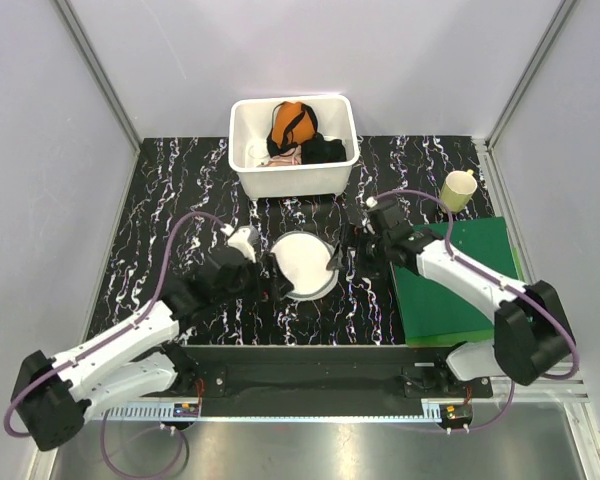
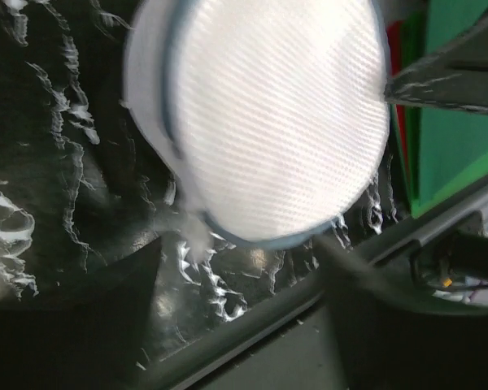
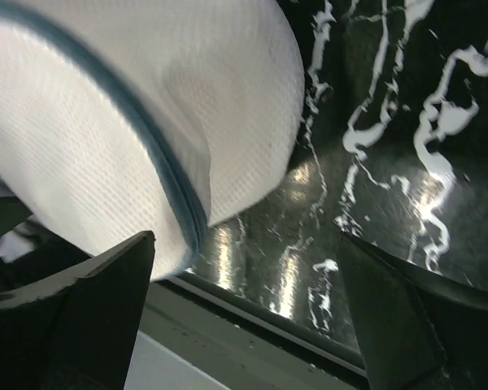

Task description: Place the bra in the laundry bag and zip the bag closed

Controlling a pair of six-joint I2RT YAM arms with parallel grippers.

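While the top view is showing the black marbled table (image 1: 180, 200) and the white tub (image 1: 248, 170) at the back, the laundry bag (image 1: 302, 262) is lying mid-table. The top view is also showing the left gripper (image 2: 240, 244) and right gripper (image 3: 244, 240) standing spread beside it, gripping nothing.

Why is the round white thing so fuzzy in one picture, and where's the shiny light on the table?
Left wrist view: the round white mesh laundry bag is smeared and blurry, its face washed out bright. Right wrist view: light glares off the glossy black white-veined tabletop, and the right gripper up close is out of focus. Top view: sharp and evenly lit.
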